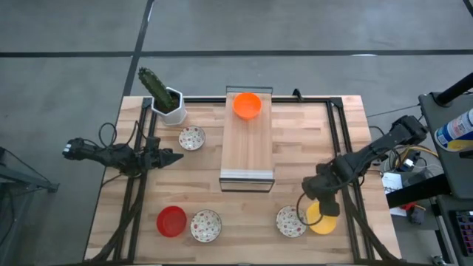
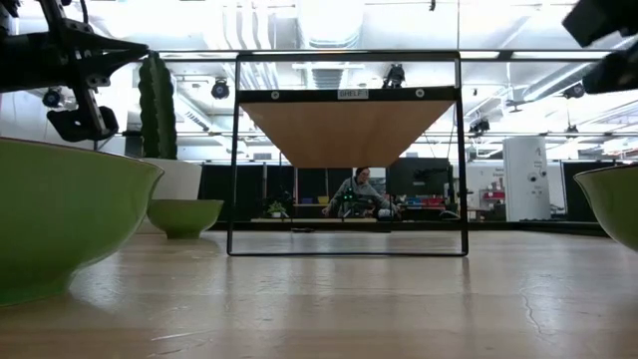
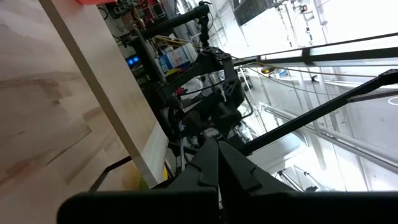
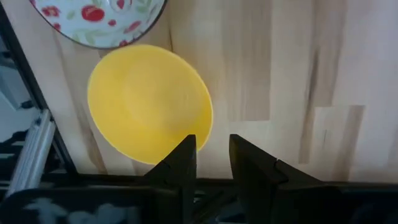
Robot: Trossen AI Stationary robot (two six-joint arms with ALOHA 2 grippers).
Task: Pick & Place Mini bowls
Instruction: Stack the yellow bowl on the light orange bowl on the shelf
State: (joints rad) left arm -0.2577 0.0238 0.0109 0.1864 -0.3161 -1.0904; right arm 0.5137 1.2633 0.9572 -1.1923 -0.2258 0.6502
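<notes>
My wooden table (image 1: 295, 140) carries a raised board (image 1: 248, 148) at centre and a cactus pot (image 1: 168, 103) at the far left corner. A floral bowl (image 1: 192, 137) sits near it. Along the near edge: red bowl (image 1: 171, 221), floral bowl (image 1: 205, 225), floral bowl (image 1: 290, 220), yellow bowl (image 1: 324, 219).

1. My table (image 1: 295, 148) is made of light wooden planks, and a black metal frame (image 2: 349, 60) stands over it.
2. Around the table I see a grey concrete floor (image 1: 74, 29), with dark lines crossing it on the far side.
3. On the right side of the table stands a cluttered cart (image 1: 451, 140) with cables and a bottle.
4. Beyond the far edge the room is large and bright, with white ceiling pipes (image 2: 329, 20) and strong light from above.
5. Far behind, a person (image 2: 359, 191) sits at a desk, near a white cabinet (image 2: 526, 178) on the right.
</notes>
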